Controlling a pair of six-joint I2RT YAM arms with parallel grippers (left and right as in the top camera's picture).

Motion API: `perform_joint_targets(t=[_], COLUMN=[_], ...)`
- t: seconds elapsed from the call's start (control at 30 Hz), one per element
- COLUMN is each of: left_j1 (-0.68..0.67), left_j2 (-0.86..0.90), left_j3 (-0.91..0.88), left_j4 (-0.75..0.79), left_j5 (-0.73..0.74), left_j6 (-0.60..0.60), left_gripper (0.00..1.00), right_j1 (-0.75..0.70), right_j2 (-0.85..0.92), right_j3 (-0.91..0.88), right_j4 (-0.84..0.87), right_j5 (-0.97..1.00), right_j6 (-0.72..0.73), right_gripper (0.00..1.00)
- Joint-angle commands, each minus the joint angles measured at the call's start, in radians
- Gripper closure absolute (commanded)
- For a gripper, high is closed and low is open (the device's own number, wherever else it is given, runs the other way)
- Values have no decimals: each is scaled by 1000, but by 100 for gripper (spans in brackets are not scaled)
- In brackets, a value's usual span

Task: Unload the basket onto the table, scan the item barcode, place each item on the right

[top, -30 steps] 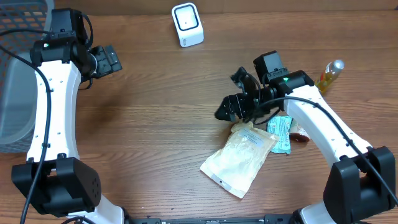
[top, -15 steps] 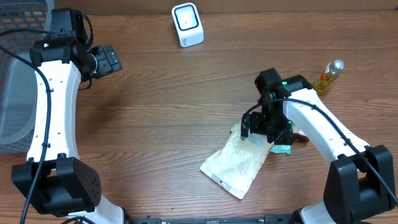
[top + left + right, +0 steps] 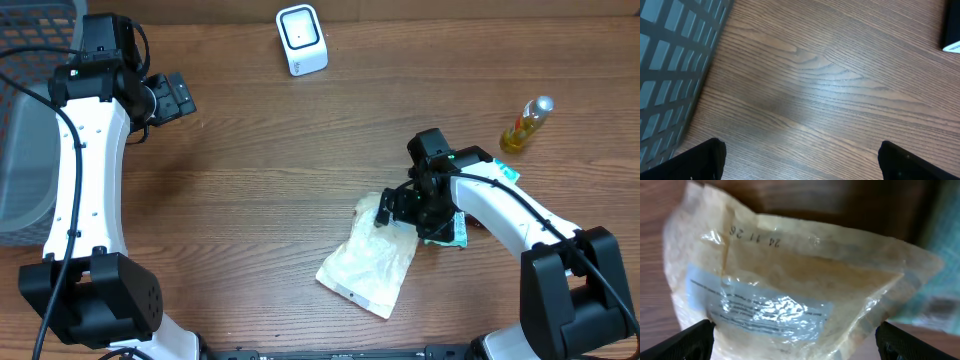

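Observation:
The item is a cream plastic pouch (image 3: 368, 264) with a printed label, lying flat at centre right. My right gripper (image 3: 411, 208) is down over the pouch's upper end and stands open. In the right wrist view the pouch (image 3: 790, 275) fills the space between the two wide-apart fingertips (image 3: 694, 341), and neither visibly presses on it. The white barcode scanner (image 3: 301, 40) stands at the table's far edge. My left gripper (image 3: 176, 97) hovers open at upper left over bare wood (image 3: 805, 100), nothing between its fingers.
A teal packet (image 3: 456, 230) lies partly under the right arm, beside the pouch. A small yellow bottle (image 3: 527, 124) lies at far right. A grey mesh basket (image 3: 25, 150) occupies the left edge, also visible in the left wrist view (image 3: 670, 75).
The right gripper swung down from above the table onto the pouch's upper end and opened wider. The pouch shifted slightly left. The left arm has not moved.

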Motion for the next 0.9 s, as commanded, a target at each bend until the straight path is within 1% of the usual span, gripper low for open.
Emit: perform_joint_targets(t=[0.0,0.1,0.37,0.5,0.63,0.7,0.77,0.8,0.87], left_j1=[2,2,2,2,2,2,2,2,2], left_j2=[3,3,3,3,3,3,3,3,3], left_j3=[-4,-4,-4,-4,-4,-4,-4,-4,-4], left_j4=[1,1,1,1,1,1,1,1,1], left_j5=[-5,-5,-5,-5,-5,-5,-5,-5,-5], left_j6=[19,19,19,20,20,19,19,19,19], left_gripper=[1,0,0,0,0,0,0,0,0], right_j1=[29,54,129,158,179,179,174,172,168], right_j2=[-25,-25,-25,-25,-25,-25,-28,-30,-31], right_j3=[-12,-12,-12,-12,-8,20,76,104,174], right_j4=[44,91,306,394,444,403,292,236,85], right_j5=[-40,-51,-214,-230,-244,-290,-293,-285,-192], right_j6=[7,8,8,8,7,-5,-31,-57,-72], right_gripper=[0,0,0,0,0,0,0,0,0])
